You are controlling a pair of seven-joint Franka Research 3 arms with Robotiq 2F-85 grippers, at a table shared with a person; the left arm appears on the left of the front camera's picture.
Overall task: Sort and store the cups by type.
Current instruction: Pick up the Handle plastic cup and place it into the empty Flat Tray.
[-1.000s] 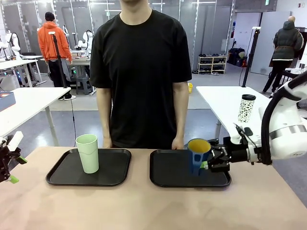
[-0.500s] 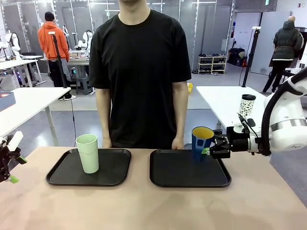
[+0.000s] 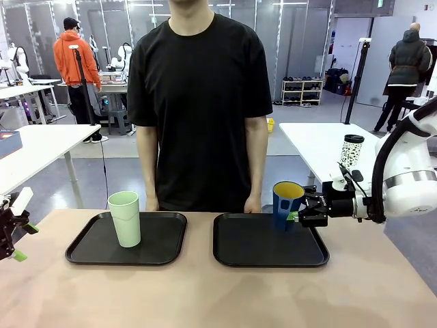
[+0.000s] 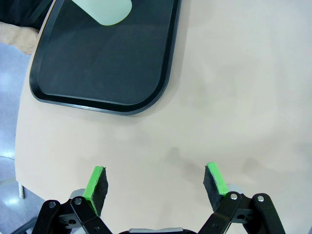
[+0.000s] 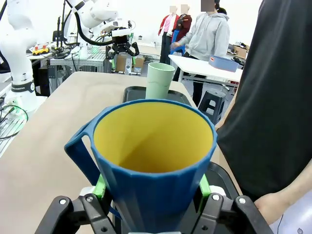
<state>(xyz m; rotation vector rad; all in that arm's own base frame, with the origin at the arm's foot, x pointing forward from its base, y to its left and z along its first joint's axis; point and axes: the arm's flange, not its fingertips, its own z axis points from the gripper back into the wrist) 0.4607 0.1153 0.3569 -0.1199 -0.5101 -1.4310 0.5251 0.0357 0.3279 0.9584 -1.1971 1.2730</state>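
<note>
Right hand [image 3: 298, 217], seen from the front, clamped on the lower wall of the dark blue mug [image 3: 287, 203], which is held upright in the air above the far right corner of the right-hand black tray [image 3: 269, 244]. The right wrist view adds what the front view hides: the green pads [image 5: 100, 187] press against opposite sides of the mug, its yellow inside is bare, and its handle points to picture left. That view also shows the person's dark sleeve and hand [image 5: 271, 208] just beside the mug. Left hand [image 3: 13, 236], at the left edge of the tabletop [image 3: 218, 294] in the front view, grips nothing; the left wrist view shows its two green-tipped fingers [image 4: 96, 181] spread wide over bare tan surface, well short of the left-hand black tray [image 4: 105, 58]. The pale mint-green tumbler [image 3: 125, 218] stands upright on the left-hand tray, around its middle in the front view. The person [image 3: 199, 102] stands at the far edge between the two trays, hands resting at the tabletop's rim.
</note>
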